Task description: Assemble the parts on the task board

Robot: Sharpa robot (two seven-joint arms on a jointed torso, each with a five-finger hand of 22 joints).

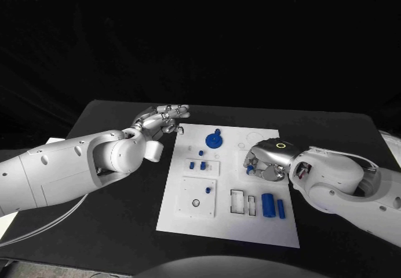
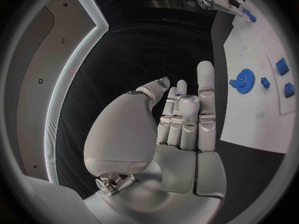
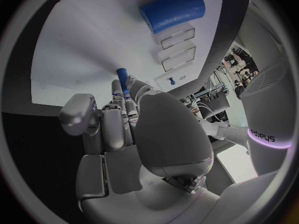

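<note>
We see the white board [image 1: 188, 217] lying in the middle of the black counter [image 1: 109, 243]; on it a blue gear [image 1: 214, 139] stands near the far edge, two small blue blocks [image 1: 197, 165] just nearer than the gear, and two blue cylinders [image 1: 274, 205] toward the near right corner; our right hand [image 1: 261, 161] rests over the board right of the gear, fingers [image 3: 124, 92] pinching a small blue peg [image 3: 122, 76]; our left hand [image 1: 160, 120] hovers off the board's far left corner, fingers [image 2: 206, 92] straight and close together, holding nothing.
</note>
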